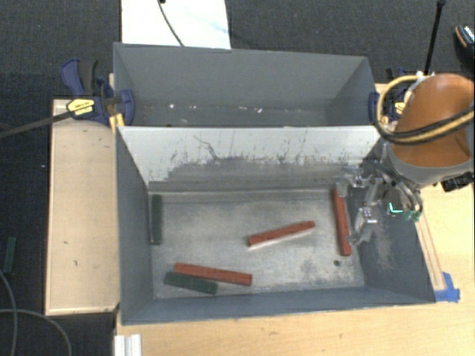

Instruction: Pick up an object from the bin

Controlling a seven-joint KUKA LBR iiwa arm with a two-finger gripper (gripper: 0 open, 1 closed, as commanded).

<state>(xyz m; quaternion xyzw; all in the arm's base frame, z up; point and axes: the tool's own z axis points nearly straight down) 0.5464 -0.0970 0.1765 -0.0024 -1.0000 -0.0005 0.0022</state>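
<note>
While tool (362, 217) hangs at bin (245, 162) right wall | red bar (341, 225) beside, long axis far-to-near | grip: cannot tell

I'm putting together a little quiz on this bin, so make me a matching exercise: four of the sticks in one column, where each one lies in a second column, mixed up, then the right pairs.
Things
1. green stick lying front to back
2. green stick lying left to right
3. red stick lying front to back
4. slanted red stick

Places
A. middle of the bin floor
B. along the left wall
C. at the right, beside the tool
D. near the front wall, next to another red stick

Pairs: 1-B, 2-D, 3-C, 4-A
</note>
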